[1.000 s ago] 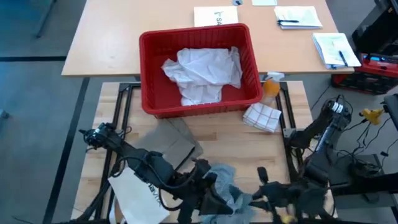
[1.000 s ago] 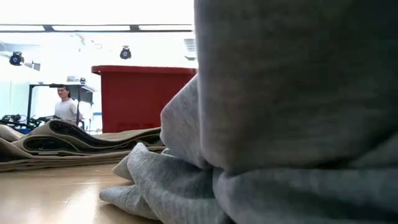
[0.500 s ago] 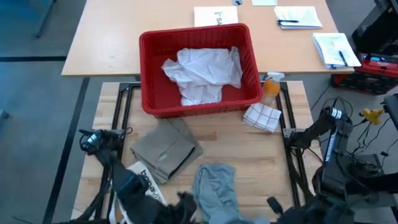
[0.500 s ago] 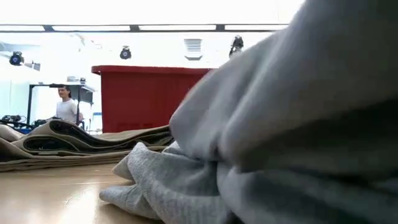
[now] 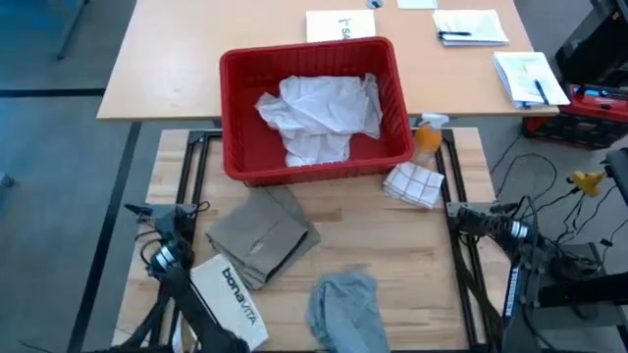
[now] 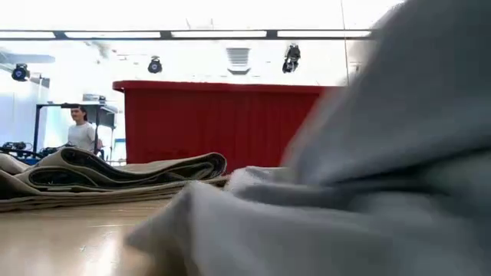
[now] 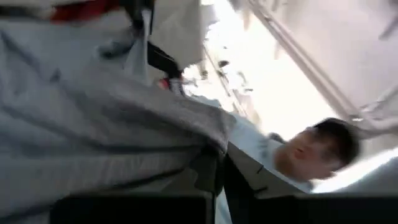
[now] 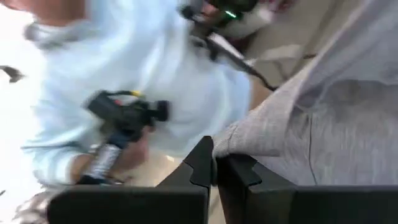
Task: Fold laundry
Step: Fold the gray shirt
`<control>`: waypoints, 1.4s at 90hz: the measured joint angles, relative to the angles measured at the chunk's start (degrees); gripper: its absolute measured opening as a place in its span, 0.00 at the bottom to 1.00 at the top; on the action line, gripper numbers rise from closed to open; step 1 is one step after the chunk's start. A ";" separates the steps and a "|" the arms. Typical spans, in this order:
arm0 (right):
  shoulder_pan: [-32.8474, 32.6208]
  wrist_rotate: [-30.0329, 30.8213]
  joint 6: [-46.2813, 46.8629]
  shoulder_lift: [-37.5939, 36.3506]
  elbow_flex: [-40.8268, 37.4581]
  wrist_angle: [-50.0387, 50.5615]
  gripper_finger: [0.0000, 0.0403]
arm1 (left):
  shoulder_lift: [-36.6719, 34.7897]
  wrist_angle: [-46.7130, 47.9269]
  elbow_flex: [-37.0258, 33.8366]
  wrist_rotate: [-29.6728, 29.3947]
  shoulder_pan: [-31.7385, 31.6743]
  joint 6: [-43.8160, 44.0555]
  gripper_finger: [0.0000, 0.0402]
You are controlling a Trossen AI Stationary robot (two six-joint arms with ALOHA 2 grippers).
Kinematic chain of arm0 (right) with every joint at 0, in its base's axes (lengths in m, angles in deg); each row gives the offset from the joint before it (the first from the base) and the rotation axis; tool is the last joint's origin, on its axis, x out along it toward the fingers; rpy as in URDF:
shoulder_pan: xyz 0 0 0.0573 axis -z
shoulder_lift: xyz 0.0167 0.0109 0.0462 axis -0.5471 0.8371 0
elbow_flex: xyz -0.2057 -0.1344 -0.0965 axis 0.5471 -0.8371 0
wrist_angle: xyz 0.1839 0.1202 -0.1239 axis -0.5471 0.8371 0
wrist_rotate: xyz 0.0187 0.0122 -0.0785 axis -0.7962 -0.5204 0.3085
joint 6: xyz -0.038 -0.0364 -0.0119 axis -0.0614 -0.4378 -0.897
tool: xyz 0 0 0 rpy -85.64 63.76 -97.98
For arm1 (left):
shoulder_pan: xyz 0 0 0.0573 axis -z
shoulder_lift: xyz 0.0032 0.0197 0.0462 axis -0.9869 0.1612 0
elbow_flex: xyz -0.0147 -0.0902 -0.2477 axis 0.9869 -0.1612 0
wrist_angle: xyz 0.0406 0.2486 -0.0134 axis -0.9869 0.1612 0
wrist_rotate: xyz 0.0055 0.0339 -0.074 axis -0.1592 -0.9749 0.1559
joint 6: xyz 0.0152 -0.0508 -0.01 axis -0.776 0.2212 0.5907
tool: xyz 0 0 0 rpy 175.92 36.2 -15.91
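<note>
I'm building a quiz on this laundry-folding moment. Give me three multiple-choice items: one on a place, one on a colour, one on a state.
1. Where is the white shirt?
A. In the red basket
B. On the bonavita bag
C. Spread on the table's near edge

2. What colour is the garment pinched by the left gripper and the right gripper?
A. Khaki
B. Grey
C. White

3. How does the khaki-tan piece lie?
A. Hanging from a gripper
B. Crumpled in the basket
C. Folded on the table

Answers:
1 A: the high view shows it crumpled inside the basket.
2 B: both wrist views show fingers closed on the grey T-shirt.
3 C: it lies flat in layers in front of the basket, with no gripper on it.
</note>
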 joint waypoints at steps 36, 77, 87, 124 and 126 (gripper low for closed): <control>0.17 -5.35 -1.74 1.04 3.76 5.63 0.00 | 2.05 -4.85 3.98 6.00 -1.21 -0.30 0.00; 6.23 6.25 -12.00 -11.92 3.52 38.04 0.00 | -6.48 8.41 4.27 4.63 -10.65 -9.94 0.00; 7.37 11.90 -11.56 -15.33 3.39 51.65 0.00 | -11.64 27.47 4.27 4.31 -13.84 -18.82 0.00; 15.53 21.69 -8.35 -24.56 2.45 81.68 0.00 | -22.18 66.96 4.22 2.66 -26.72 -31.76 0.00; 16.63 21.69 -8.52 -24.70 2.45 82.79 0.00 | -22.34 68.76 4.22 2.66 -27.66 -32.12 0.00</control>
